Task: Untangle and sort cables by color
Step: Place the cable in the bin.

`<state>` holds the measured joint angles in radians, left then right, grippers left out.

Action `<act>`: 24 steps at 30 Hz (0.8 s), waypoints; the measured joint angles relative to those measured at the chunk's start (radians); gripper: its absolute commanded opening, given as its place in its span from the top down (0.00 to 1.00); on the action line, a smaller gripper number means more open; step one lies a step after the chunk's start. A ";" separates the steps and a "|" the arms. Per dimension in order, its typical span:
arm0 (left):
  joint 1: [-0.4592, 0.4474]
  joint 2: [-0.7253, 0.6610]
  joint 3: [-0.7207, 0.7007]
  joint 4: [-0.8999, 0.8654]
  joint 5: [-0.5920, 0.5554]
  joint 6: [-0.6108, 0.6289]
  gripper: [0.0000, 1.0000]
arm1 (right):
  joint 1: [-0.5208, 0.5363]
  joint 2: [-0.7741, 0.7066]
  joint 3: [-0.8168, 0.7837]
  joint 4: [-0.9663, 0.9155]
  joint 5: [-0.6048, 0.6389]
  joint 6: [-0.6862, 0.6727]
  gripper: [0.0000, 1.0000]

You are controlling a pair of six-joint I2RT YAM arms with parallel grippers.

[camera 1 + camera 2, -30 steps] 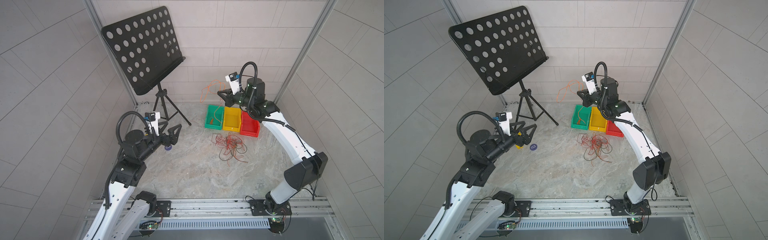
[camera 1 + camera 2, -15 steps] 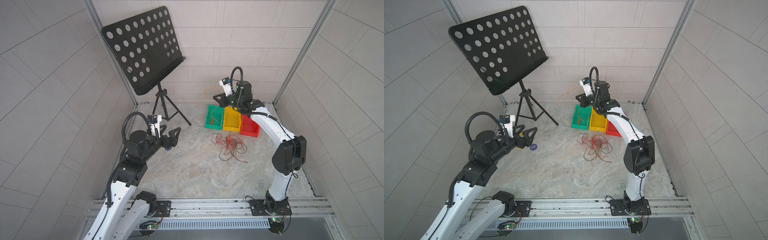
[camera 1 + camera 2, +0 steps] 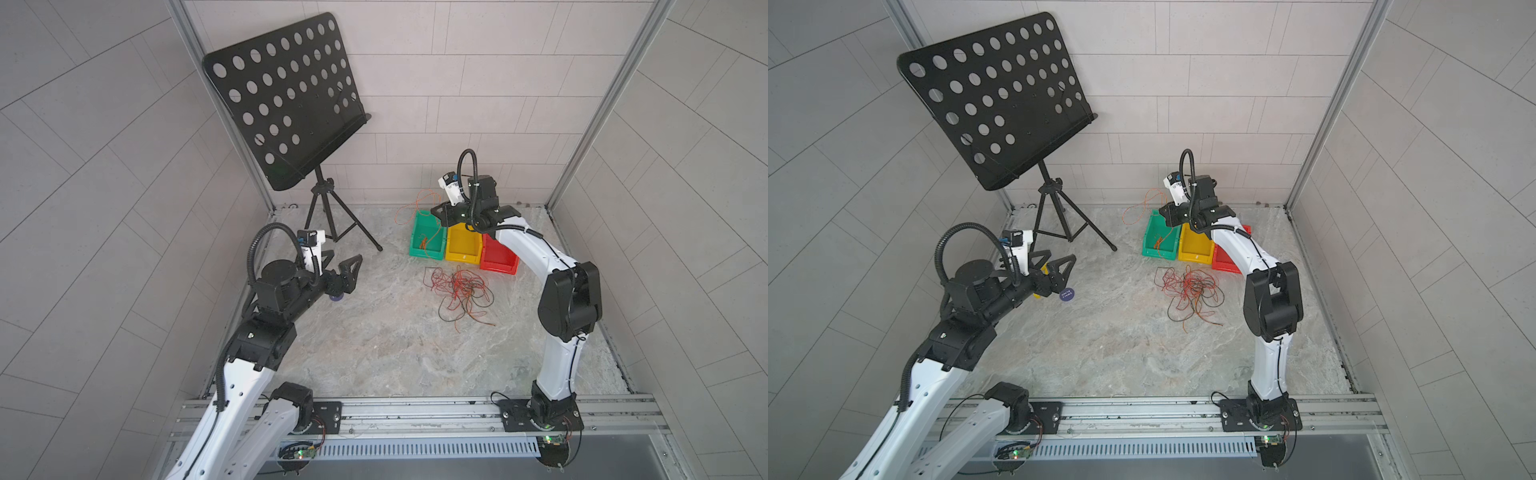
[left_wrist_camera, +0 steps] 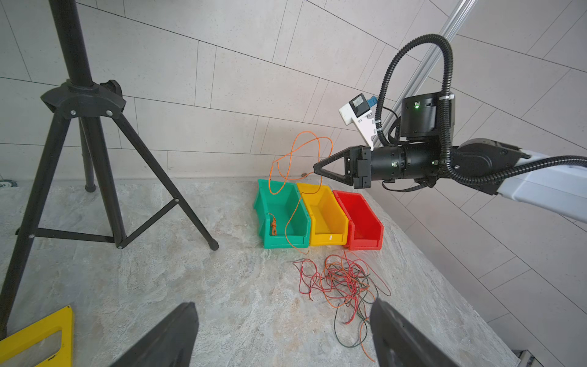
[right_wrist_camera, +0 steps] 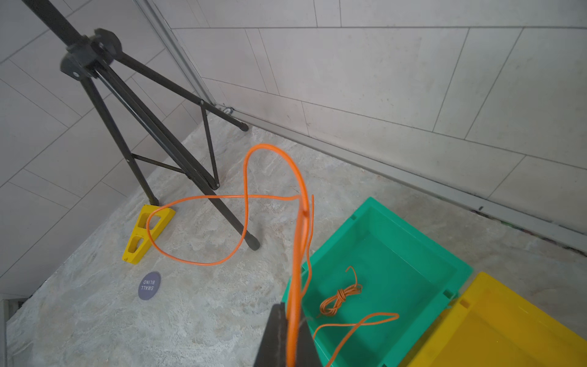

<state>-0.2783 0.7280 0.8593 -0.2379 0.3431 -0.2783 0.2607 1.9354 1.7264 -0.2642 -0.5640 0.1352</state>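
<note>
Cables point(image 3: 459, 293) in red, orange and black lie in a loose tangle on the marbled floor point(image 3: 374, 353), right of centre in both top views. They sit just below a row of three bins: green bin point(image 3: 424, 252), yellow bin point(image 3: 462, 258) and red bin point(image 3: 498, 268). In a top view the right gripper point(image 3: 1165, 212) hangs over the green bin's far end, pinched tight on an orange cable point(image 3: 1126, 215) that loops out to its left. The left gripper point(image 3: 1059, 266), left of centre, hovers with its jaws spread wide and nothing between them, well apart from the tangle. The left wrist view shows its two wide-set fingers point(image 4: 171, 333) with bare floor between them and the cables point(image 4: 341, 281) just in front of the bins. There the orange cable arcs up from the closed right gripper point(image 4: 316, 168) and droops across the green bin. The right wrist view shows the closed jaws clamping the orange cable point(image 5: 246, 196), which curls in a figure-eight above the floor, and a small orange coil point(image 5: 340, 297) lying inside the green bin
</note>
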 measured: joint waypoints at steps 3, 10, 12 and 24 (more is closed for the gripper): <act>0.000 0.002 0.000 0.000 0.000 0.000 0.08 | 0.000 0.002 0.000 -0.021 0.037 -0.010 1.00; 0.000 0.010 0.000 0.001 0.000 0.003 0.08 | 0.000 0.023 0.079 -0.053 0.053 -0.016 1.00; 0.000 0.015 -0.001 0.001 0.000 0.003 0.08 | 0.000 0.026 0.116 -0.054 0.045 -0.011 1.00; 0.000 0.018 -0.002 0.002 0.000 0.010 0.08 | 0.000 0.063 0.267 -0.052 0.037 -0.001 1.00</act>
<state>-0.2783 0.7464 0.8577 -0.2363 0.3428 -0.2680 0.2607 1.9980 1.9934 -0.3164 -0.5270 0.1341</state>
